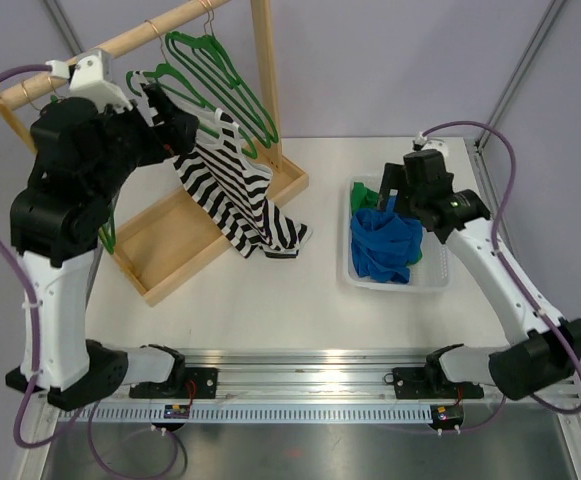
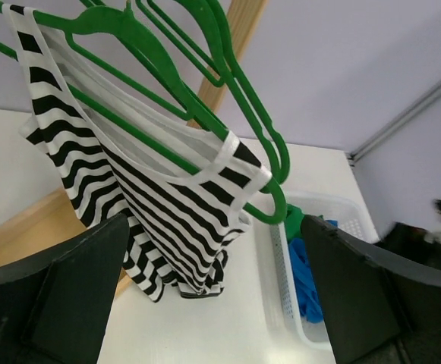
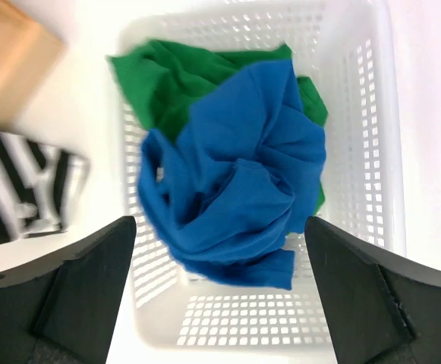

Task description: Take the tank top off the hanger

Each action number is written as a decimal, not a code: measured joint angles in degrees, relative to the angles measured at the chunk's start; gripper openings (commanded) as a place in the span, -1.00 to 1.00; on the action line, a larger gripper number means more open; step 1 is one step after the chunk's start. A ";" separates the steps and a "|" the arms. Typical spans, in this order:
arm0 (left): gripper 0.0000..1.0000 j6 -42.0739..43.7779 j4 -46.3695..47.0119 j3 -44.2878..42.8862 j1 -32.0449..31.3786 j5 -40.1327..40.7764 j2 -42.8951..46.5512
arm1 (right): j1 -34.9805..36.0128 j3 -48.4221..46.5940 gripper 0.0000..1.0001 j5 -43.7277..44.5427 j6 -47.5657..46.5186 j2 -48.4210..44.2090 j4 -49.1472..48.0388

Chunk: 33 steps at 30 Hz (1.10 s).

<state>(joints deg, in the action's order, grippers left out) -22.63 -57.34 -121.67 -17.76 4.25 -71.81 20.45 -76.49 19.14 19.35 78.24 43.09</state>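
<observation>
A black-and-white striped tank top (image 1: 232,195) hangs by its straps on a green hanger (image 2: 121,29) on the wooden rack (image 1: 264,70). Its lower hem is bunched on the white table. In the left wrist view the tank top (image 2: 152,189) fills the centre, with the hanger's arm through the straps. My left gripper (image 1: 175,125) is raised beside the hangers, just left of the top; it is open and empty (image 2: 214,227). My right gripper (image 1: 388,195) is open and empty above the white basket (image 3: 220,227).
More empty green hangers (image 1: 184,47) hang on the rack's rail. The rack stands in a wooden tray base (image 1: 170,250). The white perforated basket (image 1: 435,275) at the right holds a blue garment (image 3: 228,174) on a green one (image 3: 174,76).
</observation>
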 measured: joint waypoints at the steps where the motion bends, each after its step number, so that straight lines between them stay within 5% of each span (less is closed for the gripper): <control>1: 0.98 0.13 -0.52 -1.88 -1.25 2.47 -2.29 | 0.00 0.02 0.99 -0.46 -0.04 -2.62 -0.13; 8: 0.98 -0.11 -2.64 -6.75 -6.14 16.55 -13.20 | 0.00 3.50 0.99 -9.75 -0.02 -15.80 -2.75; 23: 0.84 0.74 3.91 -15.32 -6.69 28.94 -24.94 | 0.00 14.01 0.99 -25.33 0.48 -20.11 -4.37; 26: 0.70 1.57 4.72 -16.00 -6.69 31.15 -27.36 | 0.00 14.73 0.99 -26.82 0.59 -20.61 -4.48; 30: 0.25 3.34 4.72 -15.98 -6.69 34.71 -29.59 | 0.00 14.84 0.99 -28.24 0.55 -20.98 -4.46; 31: 0.00 4.00 4.72 -15.98 -6.69 35.52 -29.83 | 0.00 14.84 0.99 -28.35 0.55 -21.03 -4.46; 33: -0.08 4.87 4.81 -15.98 -6.62 36.85 -29.97 | 0.00 14.84 0.99 -28.63 0.55 -21.14 -4.46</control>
<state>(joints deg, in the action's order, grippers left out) -17.76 -52.53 -137.64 -24.38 41.10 -101.78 20.45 -61.65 -9.50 19.90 57.10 38.63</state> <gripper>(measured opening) 0.505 0.993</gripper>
